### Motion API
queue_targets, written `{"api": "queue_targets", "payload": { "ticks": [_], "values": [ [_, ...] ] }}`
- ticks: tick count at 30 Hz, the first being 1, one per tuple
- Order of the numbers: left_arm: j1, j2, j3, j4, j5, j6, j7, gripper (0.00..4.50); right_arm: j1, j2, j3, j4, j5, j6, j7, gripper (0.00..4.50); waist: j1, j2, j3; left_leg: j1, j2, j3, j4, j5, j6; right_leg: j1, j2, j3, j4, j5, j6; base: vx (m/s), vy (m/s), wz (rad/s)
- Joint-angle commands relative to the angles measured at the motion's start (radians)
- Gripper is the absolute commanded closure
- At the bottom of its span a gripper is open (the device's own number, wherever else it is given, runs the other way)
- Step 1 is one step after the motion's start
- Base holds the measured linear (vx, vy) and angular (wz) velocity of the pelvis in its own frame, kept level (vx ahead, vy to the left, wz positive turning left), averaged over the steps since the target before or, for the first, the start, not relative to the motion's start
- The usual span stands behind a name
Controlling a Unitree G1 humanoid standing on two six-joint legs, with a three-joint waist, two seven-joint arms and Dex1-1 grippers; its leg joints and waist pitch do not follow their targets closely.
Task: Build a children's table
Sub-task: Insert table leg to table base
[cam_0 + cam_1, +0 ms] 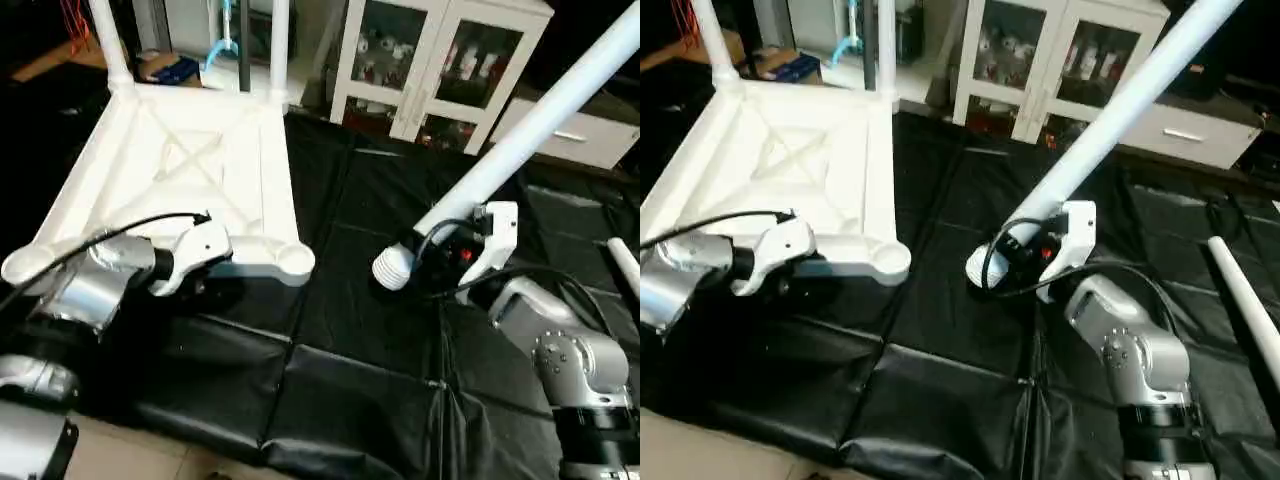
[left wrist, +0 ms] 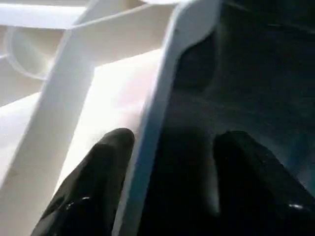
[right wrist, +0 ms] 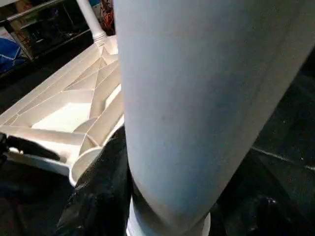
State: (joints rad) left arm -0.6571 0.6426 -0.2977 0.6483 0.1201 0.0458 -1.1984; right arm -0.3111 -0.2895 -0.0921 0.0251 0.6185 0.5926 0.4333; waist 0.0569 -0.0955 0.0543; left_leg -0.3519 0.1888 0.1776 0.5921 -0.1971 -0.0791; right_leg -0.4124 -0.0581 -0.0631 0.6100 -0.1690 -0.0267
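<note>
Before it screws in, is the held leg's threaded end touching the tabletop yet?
Apart. The left eye view shows black mat between the leg's threaded end and the tabletop's nearest corner socket.

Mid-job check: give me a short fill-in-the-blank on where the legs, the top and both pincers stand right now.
1. The table top lies ribbed side up with ____ legs standing in its far sockets.
2. The right pincer holds a white ____ at a slant.
3. The left pincer straddles the top's near ____.
4. Another leg lies on the black ____.

Missing: two; leg; edge; mat
</note>
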Motion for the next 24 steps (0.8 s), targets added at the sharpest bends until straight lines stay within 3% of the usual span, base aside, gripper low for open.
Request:
{"api": "queue_targets", "payload": {
  "ticks": [1,4,5,6,7,9,11,14,16,18,19,21,23,24],
  "values": [
    [0.014,-0.031,-0.051,0.004,-0.032,-0.037,-0.112,1.66,-0.016,-0.018,-0.015,-0.021,-0.001,0.003,0.015,2.67,0.004,0.017,-0.066,0.011,0.043,-0.010,-0.070,-0.132,-0.024,0.055,-0.085,0.055,-0.055,-0.133,-0.186,0.000,0.000,0.00],
    [0.035,-0.059,-0.071,-0.044,-0.059,-0.111,-0.145,1.84,-0.023,-0.018,-0.013,-0.015,-0.003,0.001,0.019,2.67,0.008,0.017,-0.067,0.009,0.045,-0.009,-0.069,-0.110,-0.015,0.058,-0.088,0.056,-0.050,-0.103,-0.202,0.000,0.000,0.00],
    [0.039,-0.063,-0.076,-0.055,-0.060,-0.127,-0.145,1.84,-0.023,-0.018,-0.012,-0.015,-0.004,0.002,0.020,2.67,0.007,0.011,-0.067,0.009,0.046,-0.008,-0.069,-0.107,-0.011,0.057,-0.088,0.056,-0.050,-0.097,-0.205,0.000,0.000,0.00],
    [0.050,-0.076,-0.086,-0.080,-0.060,-0.167,-0.134,2.06,-0.023,-0.018,-0.011,-0.015,-0.005,0.002,0.020,2.67,0.011,0.016,-0.067,0.012,0.048,-0.007,-0.069,-0.108,-0.008,0.055,-0.090,0.056,-0.050,-0.094,-0.210,0.000,0.000,0.00],
    [0.068,-0.104,-0.118,-0.115,-0.044,-0.261,-0.104,2.07,-0.021,-0.011,-0.009,-0.016,-0.005,0.002,0.019,2.67,0.012,0.008,-0.064,0.014,0.048,-0.004,-0.067,-0.125,-0.002,0.051,-0.087,0.055,-0.055,-0.116,-0.206,0.000,0.000,0.00],
    [0.081,-0.124,-0.142,-0.136,-0.029,-0.330,-0.090,2.14,-0.019,-0.005,-0.007,-0.017,-0.006,0.001,0.018,2.67,0.025,0.010,-0.062,0.016,0.048,-0.003,-0.067,-0.146,0.001,0.050,-0.090,0.057,-0.062,-0.179,-0.181,0.000,0.000,0.00],
    [0.094,-0.153,-0.180,-0.147,-0.002,-0.436,-0.074,2.24,-0.013,0.010,-0.004,-0.030,0.001,0.006,0.013,2.67,0.040,0.016,-0.058,0.036,0.053,0.004,-0.068,-0.185,-0.007,0.030,-0.087,0.058,-0.074,-0.235,-0.163,0.000,0.000,0.00],
    [0.095,-0.205,-0.212,-0.136,0.010,-0.565,-0.076,2.46,-0.005,0.022,0.002,-0.040,0.002,0.007,0.013,2.67,0.056,0.018,-0.057,0.050,0.058,0.015,-0.070,-0.231,-0.034,0.018,-0.084,0.057,-0.074,-0.251,-0.155,-0.003,0.008,0.14],
    [0.095,-0.236,-0.221,-0.136,0.001,-0.611,-0.093,2.65,-0.002,0.026,0.000,-0.045,0.004,0.009,0.009,2.67,0.068,0.019,-0.062,0.044,0.058,0.018,-0.072,-0.220,-0.052,0.026,-0.086,0.056,-0.065,-0.217,-0.141,0.000,0.016,0.14],
    [0.078,-0.248,-0.219,-0.113,0.037,-0.597,-0.044,2.77,0.005,0.025,-0.002,-0.057,0.006,0.013,0.007,2.67,0.068,0.020,-0.064,0.043,0.058,0.022,-0.072,-0.208,-0.059,0.027,-0.086,0.054,-0.056,-0.175,-0.138,0.000,0.000,0.00],
    [0.066,-0.250,-0.215,-0.094,0.060,-0.574,-0.009,2.84,0.009,0.023,-0.003,-0.063,0.008,0.015,0.007,2.67,0.064,0.015,-0.066,0.032,0.057,0.021,-0.073,-0.196,-0.059,0.035,-0.086,0.053,-0.052,-0.158,-0.133,0.000,0.000,0.00],
    [0.015,-0.234,-0.205,-0.003,0.152,-0.475,0.117,3.04,0.017,0.016,-0.012,-0.084,0.016,0.026,0.002,2.67,0.057,0.017,-0.068,0.022,0.055,0.017,-0.072,-0.185,-0.062,0.042,-0.088,0.054,-0.049,-0.152,-0.117,0.000,0.000,0.00],
    [0.008,-0.232,-0.201,0.014,0.161,-0.452,0.134,3.14,0.020,0.014,-0.014,-0.089,0.018,0.028,0.002,2.67,0.050,0.011,-0.067,0.017,0.051,0.014,-0.072,-0.178,-0.057,0.046,-0.092,0.056,-0.054,-0.171,-0.106,0.000,0.000,0.00],
    [-0.002,-0.224,-0.200,0.039,0.180,-0.450,0.154,3.19,0.023,0.013,-0.017,-0.094,0.016,0.029,0.001,2.67,0.040,0.015,-0.067,0.010,0.050,0.010,-0.072,-0.179,-0.057,0.051,-0.093,0.056,-0.055,-0.198,-0.100,0.000,0.000,0.00]
  ]
}}
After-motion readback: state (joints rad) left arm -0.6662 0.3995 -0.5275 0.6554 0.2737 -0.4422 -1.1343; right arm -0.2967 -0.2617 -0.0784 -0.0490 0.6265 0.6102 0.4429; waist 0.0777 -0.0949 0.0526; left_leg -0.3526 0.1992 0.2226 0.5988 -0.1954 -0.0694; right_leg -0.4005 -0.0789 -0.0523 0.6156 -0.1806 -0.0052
